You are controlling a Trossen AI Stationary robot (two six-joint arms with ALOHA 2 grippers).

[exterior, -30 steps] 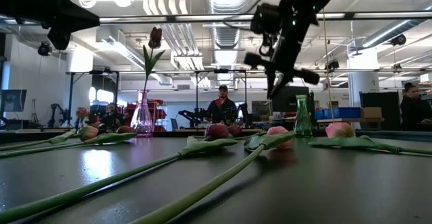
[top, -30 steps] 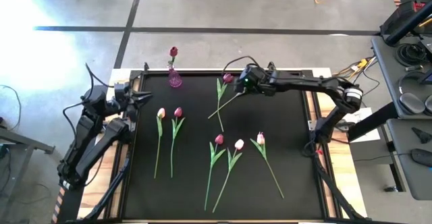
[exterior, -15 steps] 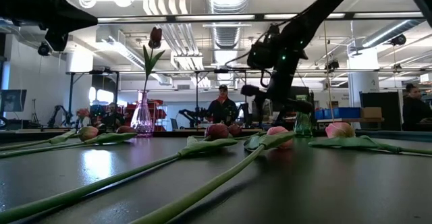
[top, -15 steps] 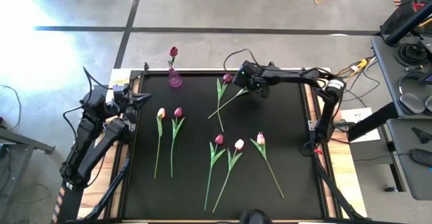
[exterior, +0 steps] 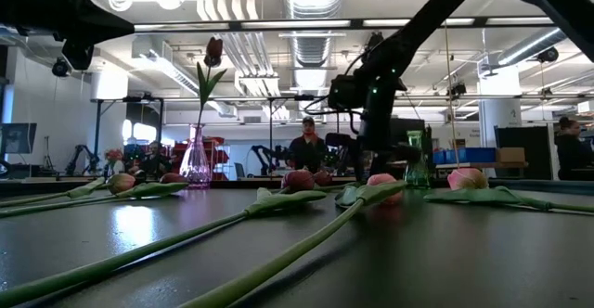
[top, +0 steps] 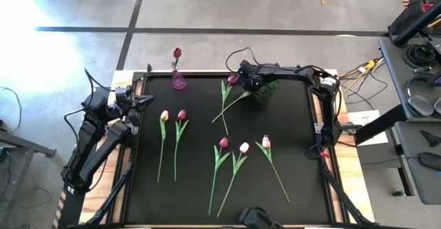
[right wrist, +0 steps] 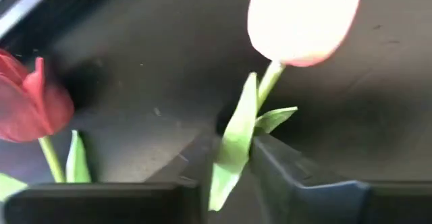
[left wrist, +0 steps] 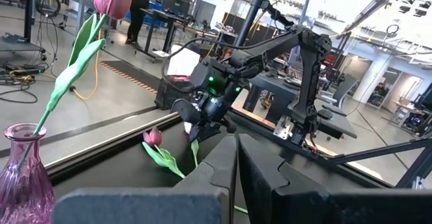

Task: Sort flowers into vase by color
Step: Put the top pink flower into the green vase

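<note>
Tulips are the job, and the nearest lie across my black table (top: pixel 289 146): a magenta tulip (top: pixel 223 143), a pale one (top: pixel 244 147) just beside it and another pale one (top: pixel 266 141) to its right, stems running toward the near edge. Further in on my left side, a pale tulip (top: pixel 164 116) and a magenta one (top: pixel 182 114) lie side by side. My left gripper (top: pixel 146 99) hangs at the left table edge, fingers pressed together on nothing. At the far end, my right gripper (top: pixel 249 85) is low over the table, and through its wrist camera the fingers (right wrist: pixel 297 177) are pinching the leafy stem of a pale tulip head (right wrist: pixel 304 15), with a dark red tulip (right wrist: pixel 27 102) just beside. Beyond, at the far left corner, the purple glass vase (top: pixel 178 80) already holds one magenta tulip (top: pixel 177 52) upright.
</note>
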